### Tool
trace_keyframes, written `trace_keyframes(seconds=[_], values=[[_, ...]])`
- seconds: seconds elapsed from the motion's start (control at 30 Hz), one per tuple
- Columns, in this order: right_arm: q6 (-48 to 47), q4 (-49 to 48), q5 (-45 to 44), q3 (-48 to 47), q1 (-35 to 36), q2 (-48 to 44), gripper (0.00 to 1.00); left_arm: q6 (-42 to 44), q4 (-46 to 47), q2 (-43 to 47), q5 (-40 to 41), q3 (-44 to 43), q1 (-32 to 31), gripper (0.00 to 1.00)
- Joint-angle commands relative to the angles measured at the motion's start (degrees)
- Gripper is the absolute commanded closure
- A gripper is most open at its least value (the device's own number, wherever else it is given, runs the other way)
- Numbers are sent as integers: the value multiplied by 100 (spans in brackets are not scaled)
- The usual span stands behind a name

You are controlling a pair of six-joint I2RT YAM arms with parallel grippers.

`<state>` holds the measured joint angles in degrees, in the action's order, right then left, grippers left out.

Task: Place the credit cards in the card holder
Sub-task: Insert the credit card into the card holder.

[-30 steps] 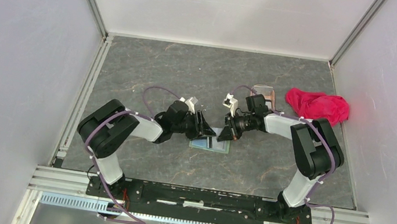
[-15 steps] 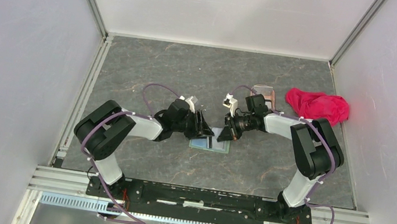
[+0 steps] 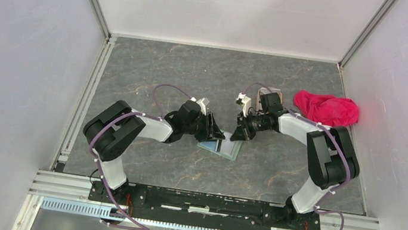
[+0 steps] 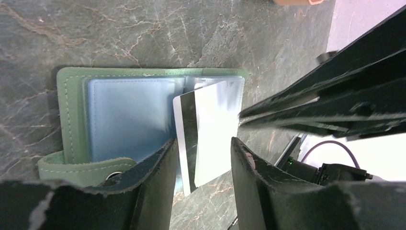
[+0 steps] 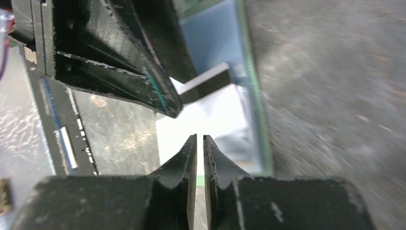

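Observation:
The sage-green card holder (image 4: 67,110) lies open on the table, its pale blue pockets facing up. A whitish credit card (image 4: 210,129) with a dark stripe sits partly tucked in the right-hand pocket, its near half sticking out. My left gripper (image 4: 203,140) is open just above that card, and its left finger rests at the holder's snap tab. My right gripper (image 5: 199,136) hangs just short of the card (image 5: 210,117), jaws barely apart with nothing between them. From above, both grippers (image 3: 215,133) (image 3: 239,135) meet over the holder (image 3: 227,149).
A red-pink cloth (image 3: 326,108) lies at the back right. A pinkish-brown tray (image 3: 274,93) sits just behind the right arm, mostly covered by it. Aluminium rails run along the left edge and the near edge of the table.
The right gripper has let the card go, parted slightly and drawn back to the right. The left gripper has shifted right, and the holder has turned a little with it.

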<state>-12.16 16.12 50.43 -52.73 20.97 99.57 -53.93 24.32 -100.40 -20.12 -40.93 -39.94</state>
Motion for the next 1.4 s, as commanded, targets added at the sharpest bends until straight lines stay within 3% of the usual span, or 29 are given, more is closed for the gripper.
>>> trace_keyframes(seconds=[0.0,0.2,0.4,0.83,1.2,1.37], values=[[-819,591,-1152,-379,-240,-497,90,203,174,-130,-201,-246,-44,49],[-1804,1573,-1776,-616,-226,-353,100,284,88,-159,-221,-336,-66,50],[-2265,2147,-1561,-784,-19,-128,100,385,-7,-173,-255,-433,-92,50],[-1859,1715,-1691,-723,91,161,100,659,-108,-414,-457,-638,-186,50],[-1763,1577,-1677,-728,101,137,100,1291,-1548,-533,115,-1532,-554,50],[-1677,1450,-1686,-684,108,63,100,1431,-1710,-624,95,-1761,-717,50]])
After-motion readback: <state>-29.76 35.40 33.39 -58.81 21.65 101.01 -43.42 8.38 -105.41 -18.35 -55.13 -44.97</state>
